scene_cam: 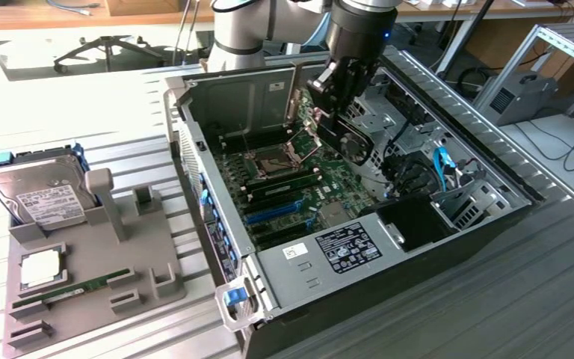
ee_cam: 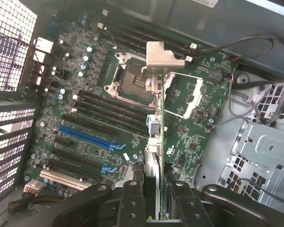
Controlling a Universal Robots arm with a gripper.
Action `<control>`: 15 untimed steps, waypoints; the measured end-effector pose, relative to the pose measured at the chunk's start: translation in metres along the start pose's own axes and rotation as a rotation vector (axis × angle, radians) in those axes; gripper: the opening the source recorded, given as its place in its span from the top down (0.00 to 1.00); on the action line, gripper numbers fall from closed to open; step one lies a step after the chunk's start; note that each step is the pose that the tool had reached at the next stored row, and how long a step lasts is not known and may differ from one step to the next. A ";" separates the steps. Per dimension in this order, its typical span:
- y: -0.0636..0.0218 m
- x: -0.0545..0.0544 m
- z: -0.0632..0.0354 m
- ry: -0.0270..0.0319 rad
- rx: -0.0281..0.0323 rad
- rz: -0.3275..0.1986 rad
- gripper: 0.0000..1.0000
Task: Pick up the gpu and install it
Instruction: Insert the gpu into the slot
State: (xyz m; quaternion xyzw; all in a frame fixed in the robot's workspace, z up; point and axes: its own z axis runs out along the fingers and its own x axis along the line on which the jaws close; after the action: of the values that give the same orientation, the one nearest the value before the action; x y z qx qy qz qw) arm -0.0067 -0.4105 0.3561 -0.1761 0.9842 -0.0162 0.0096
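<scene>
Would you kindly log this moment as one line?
claw: shut on gpu | gpu: held over motherboard | status: not seated

Robotics lab: opened computer case (scene_cam: 252, 101) on slatted metal bench (scene_cam: 537, 292), office chair (scene_cam: 107, 51) behind.

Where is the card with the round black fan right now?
The gpu is held in the pincer, above the motherboard inside the open computer case, near the top middle of the exterior view.

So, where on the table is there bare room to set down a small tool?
Bare table lies on the exterior view's right of the case, and more beyond the hard drive on that view's left. Crowded: the grey tray, and inside the case, where the gripper holds the gpu.
</scene>
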 end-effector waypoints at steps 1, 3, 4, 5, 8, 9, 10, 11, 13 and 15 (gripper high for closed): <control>0.0000 0.000 0.0000 -0.0002 -0.0001 -0.004 0.74; 0.0000 0.000 0.0001 -0.0005 -0.0001 -0.014 0.74; 0.0000 0.000 0.0001 -0.0007 -0.0001 -0.020 0.74; 0.0000 0.000 0.0001 -0.0009 -0.0001 -0.026 0.74; 0.0000 0.000 0.0001 -0.0015 -0.0002 -0.047 0.74; 0.0000 0.000 0.0001 -0.0018 -0.0002 -0.057 0.74; 0.0000 0.000 0.0001 -0.0022 -0.0002 -0.068 0.74; 0.0000 0.000 0.0001 -0.0023 -0.0002 -0.075 0.74; 0.0000 0.000 0.0001 -0.0026 -0.0001 -0.085 0.74; 0.0000 0.000 0.0001 -0.0029 0.0002 -0.097 0.74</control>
State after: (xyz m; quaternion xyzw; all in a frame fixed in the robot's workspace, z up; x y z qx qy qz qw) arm -0.0067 -0.4105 0.3560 -0.2239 0.9744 -0.0165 0.0102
